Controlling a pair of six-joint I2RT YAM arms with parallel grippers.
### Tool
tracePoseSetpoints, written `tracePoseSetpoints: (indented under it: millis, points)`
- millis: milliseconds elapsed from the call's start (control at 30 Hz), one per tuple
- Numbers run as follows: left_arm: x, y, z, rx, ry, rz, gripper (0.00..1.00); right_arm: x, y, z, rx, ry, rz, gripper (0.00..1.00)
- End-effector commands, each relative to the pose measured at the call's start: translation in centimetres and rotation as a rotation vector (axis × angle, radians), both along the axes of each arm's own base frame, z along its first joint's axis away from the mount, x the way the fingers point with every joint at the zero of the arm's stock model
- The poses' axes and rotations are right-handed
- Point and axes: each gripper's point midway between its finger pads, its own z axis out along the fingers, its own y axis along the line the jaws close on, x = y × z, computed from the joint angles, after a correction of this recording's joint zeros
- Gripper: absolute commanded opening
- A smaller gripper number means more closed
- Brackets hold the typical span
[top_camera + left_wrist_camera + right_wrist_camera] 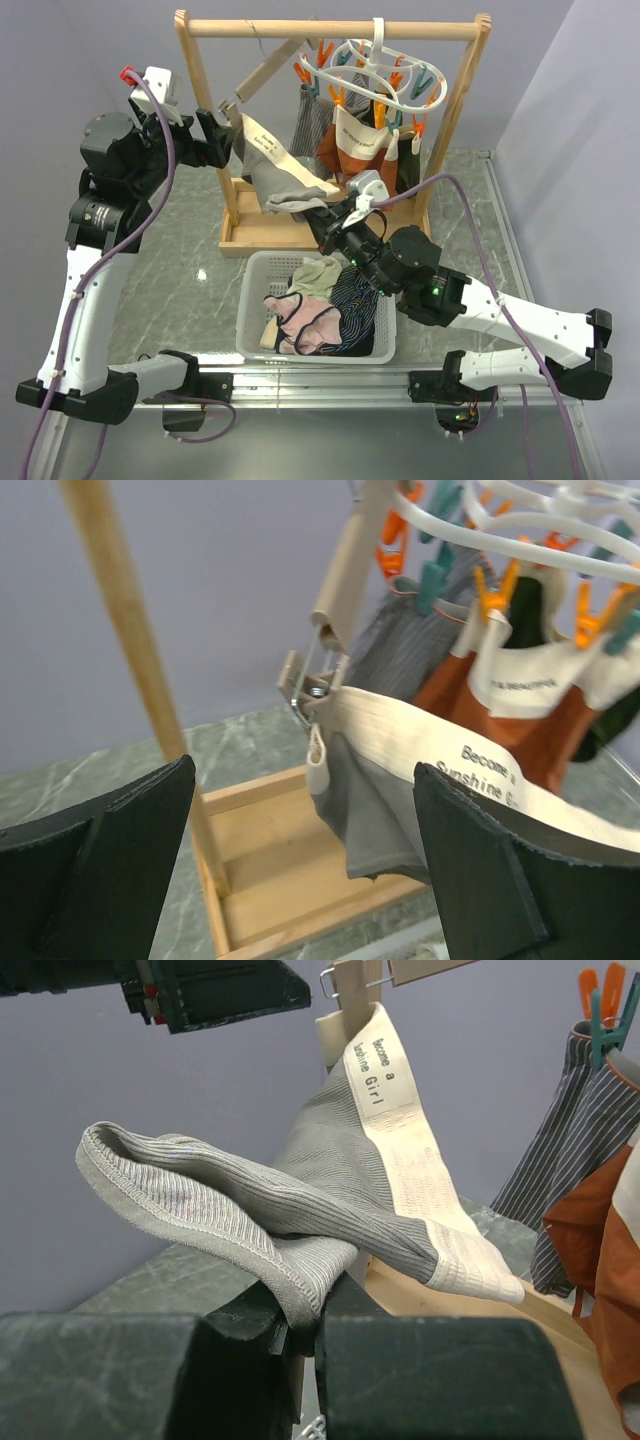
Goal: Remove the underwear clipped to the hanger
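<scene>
Noted: right gripper (pixel 310 1328) clamped on grey ribbed briefs (pixel 300 1170); left gripper (pixel 224 130) spread wide, holding nothing
Their cream printed band is pinched in a wooden hanger's metal clip (pixel 312 688), just ahead of the left gripper. The white peg hanger (pixel 385 75) hangs from the rack rail (pixel 300 28), carrying pin-striped briefs (pixel 312 118), rust-orange briefs (pixel 332 152) and dark green briefs (pixel 408 165)

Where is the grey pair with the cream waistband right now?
Left of centre in the top view, the grey underwear stretches from a metal clip by the left fingers down to the right fingers pinching it.
</scene>
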Motion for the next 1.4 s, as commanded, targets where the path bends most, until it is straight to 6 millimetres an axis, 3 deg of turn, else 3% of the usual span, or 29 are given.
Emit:
tracePoseSetpoints:
  millis: [0, 333, 567, 667, 700, 767, 800, 867, 900, 933, 1167, 1200, 1233, 1267, 1300, 1367]
  points:
    - [-1.1, -2.5, 1.6, -0.015, -0.055, -0.209, 0.96, -0.4, -1.1, 2.1, 0.056, -0.019, 0.01, 0.0]
    - [1.2, -3.4, 2.3, -0.094, -0.032, -0.27, 0.94, -0.6, -1.1, 1.8, 0.046, -0.026, 0.025, 0.0]
    - [3.2, -3.7, 2.6, -0.102, -0.027, -0.268, 0.79, -0.6, -1.2, 1.6, 0.033, -0.029, 0.031, 0.0]
    - [3.6, -3.4, 2.8, -0.101, -0.031, -0.25, 0.61, -0.6, -1.2, 1.5, 0.027, -0.03, 0.034, 0.0]
    - [3.7, -3.4, 2.8, -0.101, -0.033, -0.247, 0.48, -0.5, -1.2, 1.6, 0.027, -0.032, 0.032, 0.0]
    - [3.8, -3.4, 2.9, -0.103, -0.035, -0.249, 0.35, -0.5, -1.3, 1.5, 0.026, -0.032, 0.03, 0.0]
    - [3.8, -3.5, 2.9, -0.105, -0.034, -0.25, 0.23, -0.4, -1.4, 1.6, 0.025, -0.032, 0.03, 0.0]
    - [3.9, -3.4, 2.9, -0.107, -0.033, -0.244, 0.12, -0.4, -1.4, 1.5, 0.022, -0.031, 0.03, 0.0]
    - [3.9, -3.4, 2.9, -0.11, -0.03, -0.243, 0.01, -0.3, -1.5, 1.5, 0.024, -0.03, 0.027, 0.0]
    - [3.8, -3.3, 3.0, -0.11, -0.034, -0.238, 0.0, -0.4, -1.5, 1.5, 0.023, -0.031, 0.029, 0.0]
    - [3.3, -2.8, 3.6, -0.127, -0.047, -0.207, 0.01, -0.5, -1.4, 1.4, 0.032, -0.023, 0.044, 0.0]
    - [3.2, -2.7, 3.7, -0.133, -0.047, -0.205, 0.05, -0.5, -1.4, 1.4, 0.036, -0.02, 0.044, 0.0]
    - [2.8, -2.7, 4.1, -0.139, -0.053, -0.205, 0.18, -0.5, -1.5, 1.5, 0.038, -0.018, 0.046, 0.0]
    - [2.8, -2.5, 4.0, -0.153, -0.051, -0.191, 0.49, -0.6, -1.5, 1.4, 0.039, -0.013, 0.049, 0.0]
    - [2.7, -2.3, 4.1, -0.159, -0.058, -0.181, 0.58, -0.6, -1.6, 1.3, 0.033, -0.007, 0.048, 0.0]
    - [2.1, -1.9, 4.1, -0.17, -0.061, -0.157, 0.87, -0.6, -1.9, 0.8, 0.026, 0.011, 0.037, 0.0]
